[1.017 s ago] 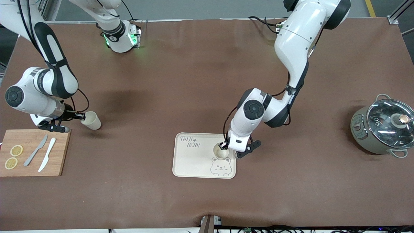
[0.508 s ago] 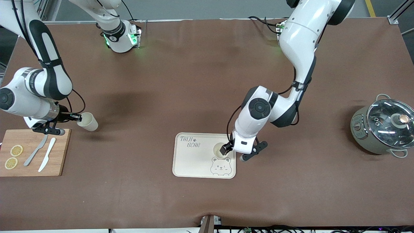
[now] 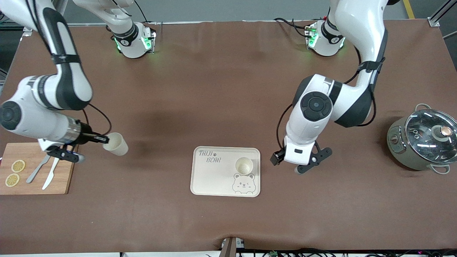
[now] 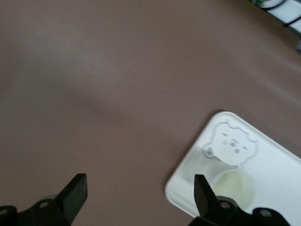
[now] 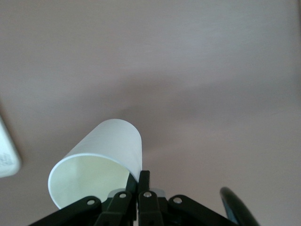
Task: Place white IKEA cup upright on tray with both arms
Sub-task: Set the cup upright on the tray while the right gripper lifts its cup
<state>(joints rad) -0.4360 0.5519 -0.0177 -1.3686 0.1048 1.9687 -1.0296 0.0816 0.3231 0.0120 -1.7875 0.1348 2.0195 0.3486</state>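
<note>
A white cup (image 3: 244, 165) stands upright on the cream bear tray (image 3: 214, 178), next to the bear drawing. My left gripper (image 3: 275, 158) is open and empty, just off the tray's edge toward the left arm's end. In the left wrist view the gripper (image 4: 139, 195) is wide open over bare table, with the tray (image 4: 277, 160) and the cup (image 4: 233, 186) beside one finger. My right gripper (image 3: 103, 140) is shut on the rim of a second white cup (image 3: 116, 144), held tilted above the table beside the cutting board. The right wrist view shows the gripper (image 5: 141, 186) pinching that cup's (image 5: 101, 162) wall.
A wooden cutting board (image 3: 64, 178) with two knives and lemon slices lies at the right arm's end. A grey pot (image 3: 403, 142) with a glass lid stands at the left arm's end.
My left gripper has let go of the cup on the tray and drawn away toward the left arm's end. My right gripper has carried its cup a little toward the tray.
</note>
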